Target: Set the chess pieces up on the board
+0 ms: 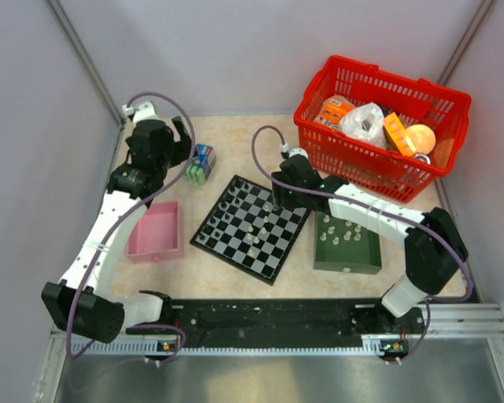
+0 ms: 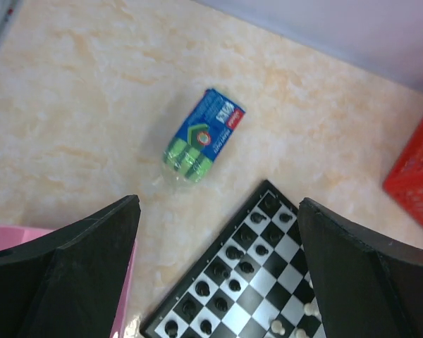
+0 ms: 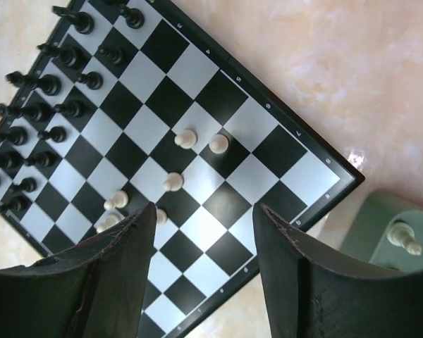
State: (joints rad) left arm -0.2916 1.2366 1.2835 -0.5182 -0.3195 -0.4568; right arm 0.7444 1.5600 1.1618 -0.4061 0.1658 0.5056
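Observation:
The board point(image 1: 267, 257) lies in the middle of the table, turned diagonally. Dark chess pieces point(image 1: 227, 206) fill its two far-left rows, seen closer in the left wrist view point(image 2: 234, 253) and the right wrist view point(image 3: 49, 84). Several pale pieces point(image 3: 187, 139) stand loosely near the centre squares point(image 1: 252, 231). My right gripper point(image 3: 204, 211) hovers over the board's right corner point(image 1: 277, 201), open, with nothing between its fingers. My left gripper point(image 2: 218, 203) hangs wide open and empty above the bare table by the board's far-left edge point(image 1: 175, 159).
A green tray point(image 1: 346, 253) right of the board holds several pale pieces point(image 3: 403, 238). A pink tray point(image 1: 157, 233) sits left of the board. A blue-green packet point(image 2: 201, 137) lies behind it. A red basket point(image 1: 378, 126) of goods fills the back right corner.

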